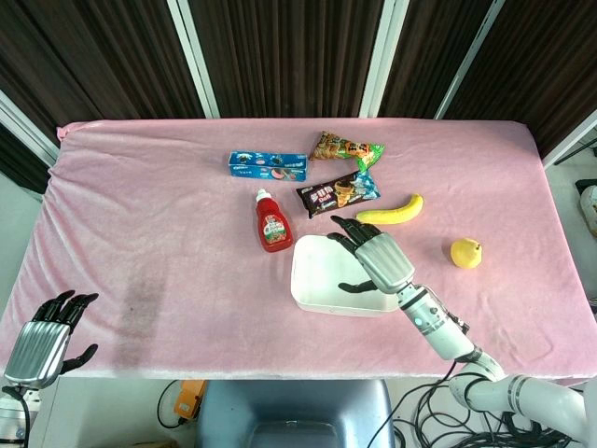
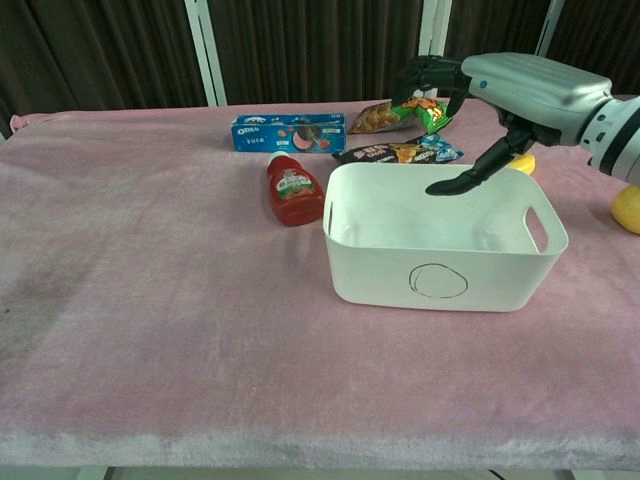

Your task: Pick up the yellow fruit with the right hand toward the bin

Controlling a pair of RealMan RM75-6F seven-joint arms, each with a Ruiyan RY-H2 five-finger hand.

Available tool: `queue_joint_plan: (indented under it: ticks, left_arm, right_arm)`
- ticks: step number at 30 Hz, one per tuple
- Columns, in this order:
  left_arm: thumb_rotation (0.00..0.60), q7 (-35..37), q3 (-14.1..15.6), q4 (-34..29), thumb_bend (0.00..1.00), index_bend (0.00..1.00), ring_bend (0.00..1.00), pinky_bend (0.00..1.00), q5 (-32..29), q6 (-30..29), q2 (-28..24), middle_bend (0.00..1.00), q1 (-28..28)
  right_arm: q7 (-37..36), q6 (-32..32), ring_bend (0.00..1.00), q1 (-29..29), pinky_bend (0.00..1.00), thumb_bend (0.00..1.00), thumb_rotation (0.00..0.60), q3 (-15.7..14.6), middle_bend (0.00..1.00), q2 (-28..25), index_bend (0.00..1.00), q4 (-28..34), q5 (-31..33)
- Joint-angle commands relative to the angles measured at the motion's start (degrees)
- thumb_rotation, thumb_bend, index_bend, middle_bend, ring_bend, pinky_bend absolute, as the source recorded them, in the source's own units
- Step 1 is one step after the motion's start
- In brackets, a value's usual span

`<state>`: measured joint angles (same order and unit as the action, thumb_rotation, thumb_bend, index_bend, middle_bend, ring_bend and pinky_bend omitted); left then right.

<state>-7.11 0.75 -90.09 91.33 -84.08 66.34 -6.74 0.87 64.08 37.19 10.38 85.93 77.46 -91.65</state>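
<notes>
Nearest to us, our left hand hovers at the front left edge of the pink table, fingers loosely apart and holding nothing; it has no part in this step. Ahead of it, the white bin sits a little right of centre, and our right hand hovers above its right half, palm down, fingers spread and pointing away from us, thumb hanging down over the bin's hollow, with nothing in its grasp. The forearm runs back toward the front right corner of the table. Two yellow fruits lie close: the banana just beyond the bin, to the right of the fingertips, and the round yellow fruit to the right of the bin, apart from it. We cannot tell from the task words which is meant, so we judge the reach is only beginning. To do it well we should lift clear of the bin's far rim, keep the fingers wide until they straddle the fruit, and close around its middle so it doesn't roll. Farther back lie the ketchup bottle, the snack packets and the blue cookie box, none in our path
</notes>
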Motion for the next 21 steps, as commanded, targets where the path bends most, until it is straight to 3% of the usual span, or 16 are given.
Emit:
queue_joint_plan:
  ticks: [1, 21]
  left_arm:
    - [0.600, -0.1, 0.0, 0.0, 0.20, 0.19, 0.14, 0.24, 0.0, 0.1, 0.0, 0.24, 0.0]
    - [0.600, 0.1, 0.0, 0.1, 0.20, 0.19, 0.14, 0.24, -0.5, 0.3, -0.1, 0.24, 0.0]
  right_arm:
    - [-0.3, 0.1, 0.20, 0.1, 0.42, 0.22, 0.600, -0.2, 0.19, -0.2, 0.35, 0.1, 0.3]
    - [-0.1, 4.1, 0.20, -1.3, 0.42, 0.22, 0.600, -1.3, 0.19, -3.3, 0.36, 0.9, 1.8]
